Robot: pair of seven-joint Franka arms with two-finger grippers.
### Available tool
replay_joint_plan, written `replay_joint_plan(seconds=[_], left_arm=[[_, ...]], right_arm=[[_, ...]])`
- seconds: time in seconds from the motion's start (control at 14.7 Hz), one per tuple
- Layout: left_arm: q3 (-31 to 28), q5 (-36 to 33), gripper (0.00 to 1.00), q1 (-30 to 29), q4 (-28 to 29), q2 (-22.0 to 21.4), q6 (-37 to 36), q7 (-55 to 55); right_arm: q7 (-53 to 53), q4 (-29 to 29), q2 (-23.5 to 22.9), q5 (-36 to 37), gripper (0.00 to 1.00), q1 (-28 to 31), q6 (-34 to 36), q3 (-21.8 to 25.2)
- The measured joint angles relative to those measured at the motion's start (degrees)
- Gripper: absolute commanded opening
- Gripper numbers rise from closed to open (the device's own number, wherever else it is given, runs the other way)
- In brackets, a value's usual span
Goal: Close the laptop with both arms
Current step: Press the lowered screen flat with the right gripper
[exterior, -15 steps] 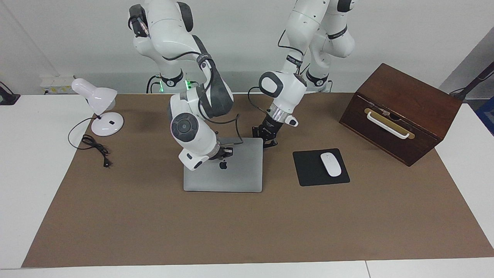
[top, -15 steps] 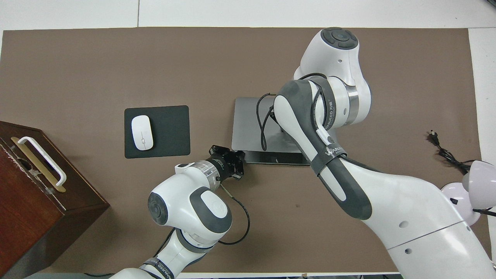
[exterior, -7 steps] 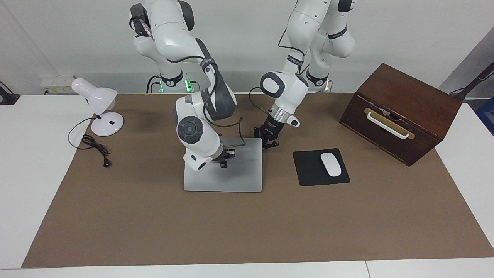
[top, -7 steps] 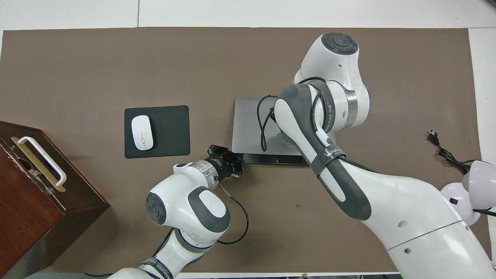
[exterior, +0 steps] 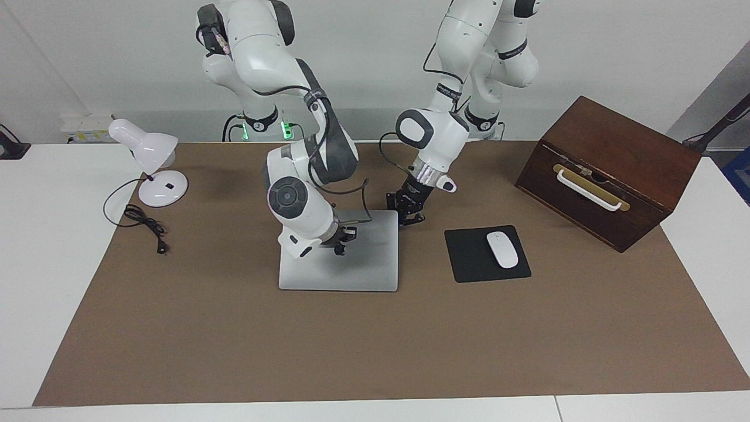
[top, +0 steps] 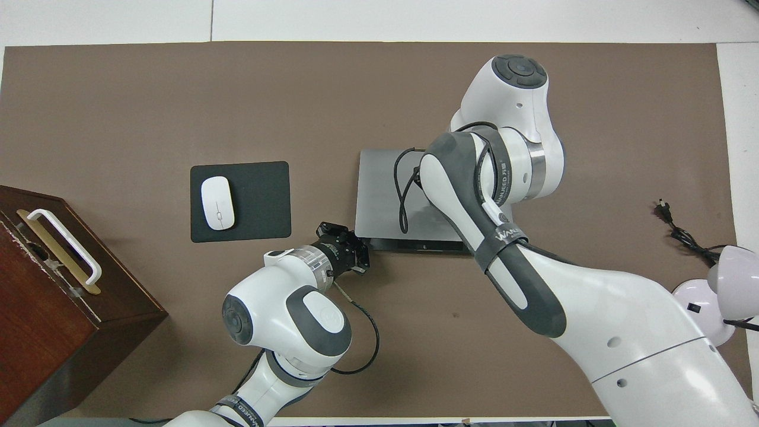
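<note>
Laptop (exterior: 345,266): mid-table on the brown mat (exterior: 375,351), lid nearly flat, beside the black mouse pad (exterior: 469,258).
Right gripper (exterior: 340,247): clenched, fingertips pressing on the lid's centre.
Left gripper (exterior: 411,218): clenched, at the laptop's corner nearest the robots, toward the mouse pad.
Mouse (exterior: 502,249): on the pad.

A brushed, matt silver metal lid is shown by the laptop (exterior: 351,266). The table (exterior: 35,246) is finished in smooth white and is covered by a matt brown paper-like sheet (exterior: 375,346). The mouse pad (exterior: 471,258) is seen as matt black cloth, the mouse (exterior: 502,249) as glossy white plastic. The box (exterior: 615,170) is made of dark polished wood, with a brass-coloured plate. The lamp (exterior: 149,158) is glossy white.
</note>
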State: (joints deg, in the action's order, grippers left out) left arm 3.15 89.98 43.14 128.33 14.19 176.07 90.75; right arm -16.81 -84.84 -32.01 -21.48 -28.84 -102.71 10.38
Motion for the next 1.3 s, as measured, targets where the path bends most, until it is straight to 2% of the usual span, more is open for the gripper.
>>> replay_joint_plan(seconds=[1.3], left_arm=[[-0.01,0.00,0.00,0.00,0.07,-0.04,0.00,-0.53]], right_arm=[[-0.01,-3.07,0.69,-0.81,0.00,-0.33,-2.55,-0.13]])
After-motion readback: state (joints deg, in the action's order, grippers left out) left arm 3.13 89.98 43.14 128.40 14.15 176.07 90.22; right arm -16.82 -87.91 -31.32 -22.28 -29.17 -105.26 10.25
